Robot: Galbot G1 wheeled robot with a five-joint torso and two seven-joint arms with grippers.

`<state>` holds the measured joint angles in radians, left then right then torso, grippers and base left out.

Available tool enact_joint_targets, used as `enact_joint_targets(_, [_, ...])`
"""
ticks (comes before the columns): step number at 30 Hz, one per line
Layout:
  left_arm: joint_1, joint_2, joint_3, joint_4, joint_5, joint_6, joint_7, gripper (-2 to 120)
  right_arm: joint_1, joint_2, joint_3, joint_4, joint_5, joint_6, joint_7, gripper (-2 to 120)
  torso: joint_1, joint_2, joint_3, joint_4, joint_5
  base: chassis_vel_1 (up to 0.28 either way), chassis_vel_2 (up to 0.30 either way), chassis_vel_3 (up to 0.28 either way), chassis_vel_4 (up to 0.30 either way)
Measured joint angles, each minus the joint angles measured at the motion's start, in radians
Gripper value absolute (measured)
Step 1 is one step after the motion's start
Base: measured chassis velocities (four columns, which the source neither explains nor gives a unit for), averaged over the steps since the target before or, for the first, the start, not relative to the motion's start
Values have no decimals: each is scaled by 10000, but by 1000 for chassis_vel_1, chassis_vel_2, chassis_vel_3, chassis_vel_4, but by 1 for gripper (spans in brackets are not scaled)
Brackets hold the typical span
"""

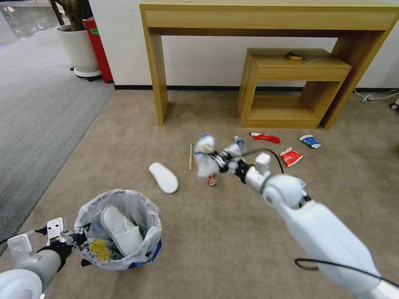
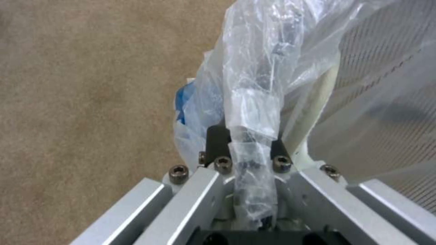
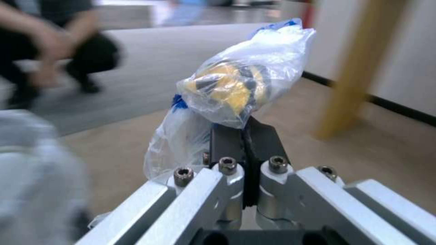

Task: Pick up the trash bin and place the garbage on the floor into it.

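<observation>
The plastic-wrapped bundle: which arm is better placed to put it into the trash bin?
The right arm. Its tool is already shut on the plastic-wrapped bundle, raised above the floor. The left tool is shut on the trash bin rim, holding it.

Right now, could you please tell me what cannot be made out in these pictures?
- Head view: the bag in the right claw is motion-blurred; its contents are unreadable there.
- Head view: the red can is half hidden behind that bag.
- Left wrist view: the bin is veiled by its liner, pinched in the left claw.
- Head view: the item on the low shelf is too small.
</observation>
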<state>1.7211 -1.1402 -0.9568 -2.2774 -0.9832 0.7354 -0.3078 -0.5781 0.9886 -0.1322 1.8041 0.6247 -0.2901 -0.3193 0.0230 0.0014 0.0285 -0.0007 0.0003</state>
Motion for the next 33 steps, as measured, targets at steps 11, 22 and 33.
enact_joint_targets(11, [2,218,306,-57,-21,1,-160,0,3017,1022,-3878,-186,115,-36,-1086,0,0,0,0,0,-6,0,0,0,0])
enact_joint_targets(22, [37,611,539,-134,-327,1,-467,0,3937,2004,-6399,-542,-767,275,-1305,0,0,0,0,-3,-4,0,0,0,0])
enact_joint_targets(33, [-22,580,500,-138,-392,0,-473,0,3805,1857,-6797,-862,-1823,664,-1119,14,0,-1,-1,-3,-2,0,0,0,0])
